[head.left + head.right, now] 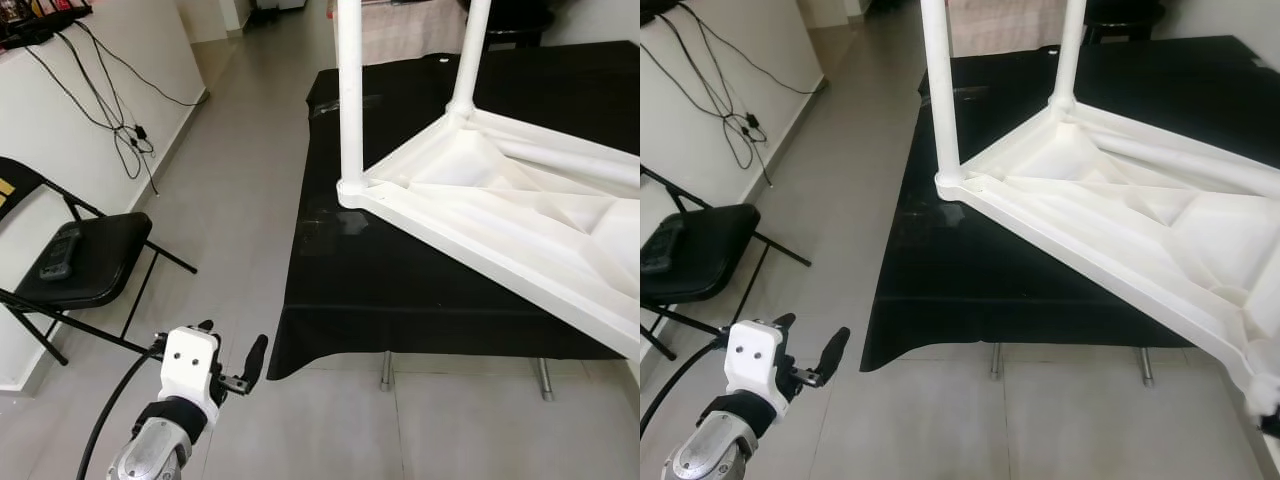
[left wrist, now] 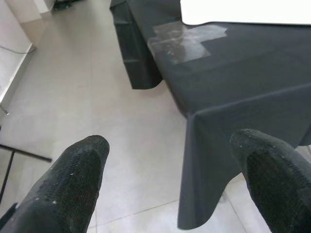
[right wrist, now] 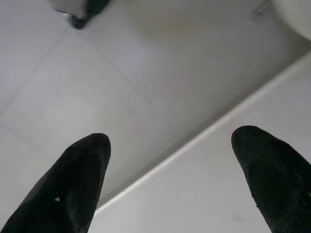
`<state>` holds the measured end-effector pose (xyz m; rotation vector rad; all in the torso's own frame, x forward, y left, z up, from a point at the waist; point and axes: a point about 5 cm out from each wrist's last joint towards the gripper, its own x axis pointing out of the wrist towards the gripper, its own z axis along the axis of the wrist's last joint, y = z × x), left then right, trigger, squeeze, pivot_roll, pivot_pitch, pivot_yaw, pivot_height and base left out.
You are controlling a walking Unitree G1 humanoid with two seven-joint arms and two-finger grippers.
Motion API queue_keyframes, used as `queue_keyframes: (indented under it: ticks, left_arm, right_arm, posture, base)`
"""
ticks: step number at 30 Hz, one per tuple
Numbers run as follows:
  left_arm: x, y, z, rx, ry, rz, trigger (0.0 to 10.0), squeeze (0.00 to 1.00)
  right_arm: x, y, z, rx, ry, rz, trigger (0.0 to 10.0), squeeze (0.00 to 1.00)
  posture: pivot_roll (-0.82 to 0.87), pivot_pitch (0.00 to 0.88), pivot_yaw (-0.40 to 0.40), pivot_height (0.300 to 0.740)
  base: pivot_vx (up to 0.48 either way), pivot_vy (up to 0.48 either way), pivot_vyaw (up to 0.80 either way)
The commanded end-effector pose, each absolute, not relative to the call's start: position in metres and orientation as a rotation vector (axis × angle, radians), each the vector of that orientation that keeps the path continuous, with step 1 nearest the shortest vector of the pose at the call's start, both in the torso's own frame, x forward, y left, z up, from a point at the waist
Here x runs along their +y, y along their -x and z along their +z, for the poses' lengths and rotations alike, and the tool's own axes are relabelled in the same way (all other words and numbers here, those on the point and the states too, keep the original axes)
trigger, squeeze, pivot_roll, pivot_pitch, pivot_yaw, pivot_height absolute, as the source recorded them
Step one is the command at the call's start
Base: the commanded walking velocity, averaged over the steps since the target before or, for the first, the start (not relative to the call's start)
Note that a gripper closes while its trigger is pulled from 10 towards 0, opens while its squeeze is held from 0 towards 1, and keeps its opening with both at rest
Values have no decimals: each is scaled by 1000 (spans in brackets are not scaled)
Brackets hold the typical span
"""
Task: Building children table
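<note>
A white children's table (image 1: 520,210) lies upside down and tilted on a larger table covered with a black cloth (image 1: 400,290). Two white legs (image 1: 350,100) (image 1: 470,55) stand up from its left corners. My left gripper (image 1: 232,345) is low at the left, over the floor and short of the black cloth's front corner (image 2: 194,121). It is open with nothing between its fingers (image 2: 73,179). My right gripper (image 3: 170,179) is open and empty, held over grey floor tiles and a pale white edge (image 3: 218,184).
A black folding chair (image 1: 80,260) with a dark handheld device (image 1: 60,250) on its seat stands at the left wall. Black cables (image 1: 110,110) hang down that wall. Grey tiled floor (image 1: 230,200) runs between the chair and the covered table.
</note>
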<state>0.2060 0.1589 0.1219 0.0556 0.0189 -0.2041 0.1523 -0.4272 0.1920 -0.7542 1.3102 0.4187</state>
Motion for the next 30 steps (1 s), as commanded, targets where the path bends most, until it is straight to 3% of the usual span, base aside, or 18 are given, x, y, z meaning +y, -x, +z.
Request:
queue_keyframes:
  ticks: [1,8,11,15,22,23,26,30]
  left_arm:
    - [162,-204,120,36,-68,-198,10000,0]
    - [162,-204,119,38,-71,-200,10000,0]
    - [163,-204,119,38,-74,-202,10000,0]
    - [163,-204,119,39,-76,-204,10000,0]
    - [163,-204,119,40,-77,-207,10000,0]
    - [163,-204,119,40,-79,-205,10000,0]
    - [163,-204,119,40,-79,-204,10000,0]
    - [163,-205,119,39,-81,-204,10000,0]
  right_arm:
    - [-429,-153,191,1305,763,398,10000,0]
    - [-423,-172,213,1108,772,409,10000,0]
    - [-391,-187,219,869,719,610,10000,0]
    - [-373,-196,223,705,701,721,10000,0]
    - [-354,-206,224,587,662,801,10000,0]
    - [-323,-219,223,449,616,906,10000,0]
    - [-311,-223,223,402,598,940,10000,0]
    - [-270,-237,222,222,564,1034,10000,0]
  posture:
    - [-113,136,75,740]
    - [-113,132,75,740]
    - [-113,127,79,740]
    - [-112,124,82,740]
    - [-110,123,84,740]
    - [-106,125,79,740]
    - [-106,125,79,740]
    - [-101,126,80,740]
  base:
    - [0,0,0]
    - [0,0,0]
    - [0,0,0]
    - [0,0,0]
    - [0,0,0]
    - [0,0,0]
    - [0,0,0]
    - [0,0,0]
